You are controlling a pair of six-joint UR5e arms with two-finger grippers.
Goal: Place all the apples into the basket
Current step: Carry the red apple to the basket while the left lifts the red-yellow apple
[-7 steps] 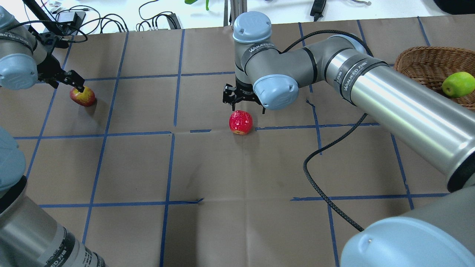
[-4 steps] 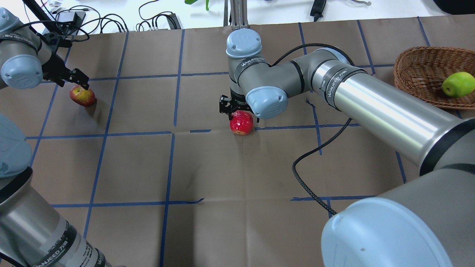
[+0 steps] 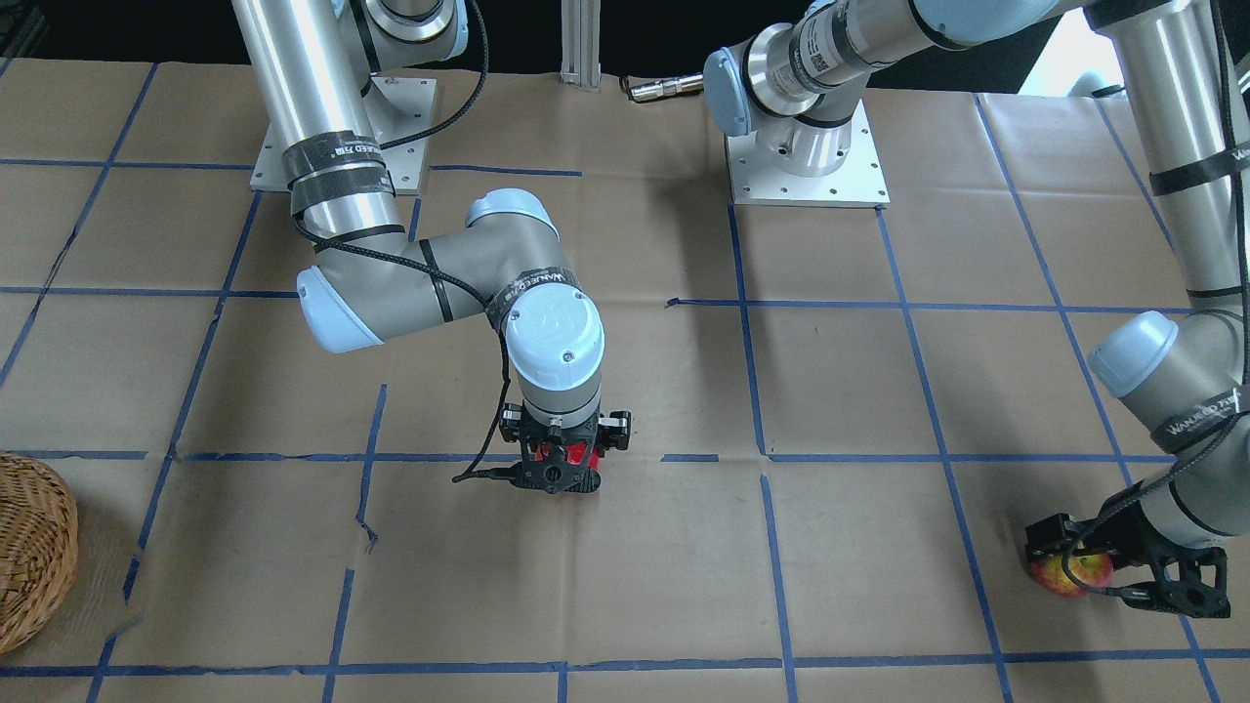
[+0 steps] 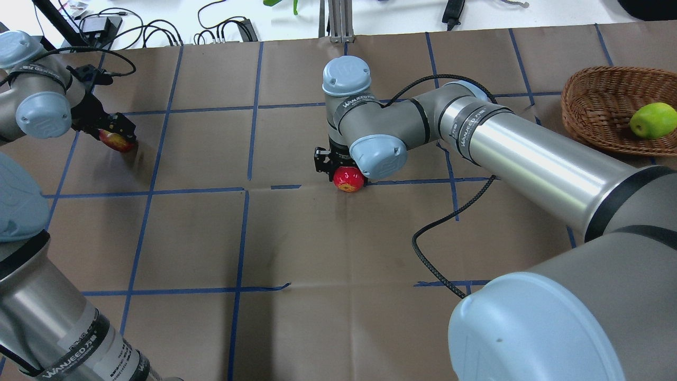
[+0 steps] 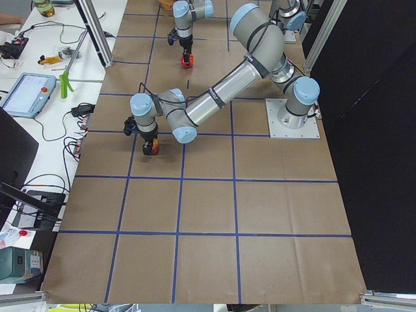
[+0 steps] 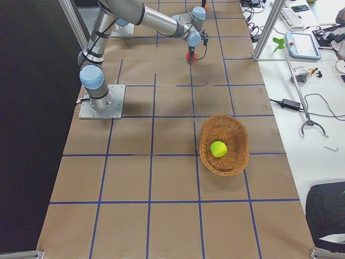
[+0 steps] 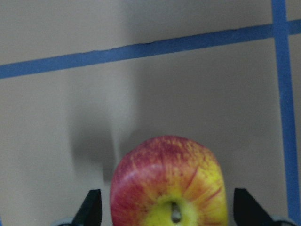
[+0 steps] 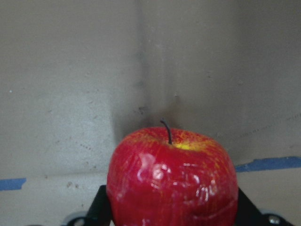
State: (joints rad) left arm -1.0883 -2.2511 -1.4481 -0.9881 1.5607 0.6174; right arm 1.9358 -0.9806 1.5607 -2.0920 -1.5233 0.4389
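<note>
The deep red apple [image 4: 350, 180] lies on the paper at mid-table. My right gripper [image 4: 342, 168] is down over it, open. Its fingers [image 8: 104, 207] stand close against both sides of the apple [image 8: 171, 181]. The red-and-yellow apple [image 4: 115, 140] lies at the far left. My left gripper [image 4: 117, 132] is open and straddles the apple [image 7: 169, 183], with small gaps to each finger [image 7: 93, 207]. The yellow-green apple [image 4: 653, 120] lies inside the wicker basket [image 4: 595, 100] at the far right. The basket also shows in the right exterior view [image 6: 240, 156].
A black cable [image 4: 449, 217] hangs from my right arm and loops over the paper right of the red apple. Blue tape lines grid the brown paper. Cables and gear [image 4: 222, 29] lie beyond the table's far edge.
My right gripper has come down from just behind the red apple to surround it. My left gripper has lowered from the blotched apple's top to straddle it. The red apple has shifted slightly to the right; the blotched apple has not moved.
</note>
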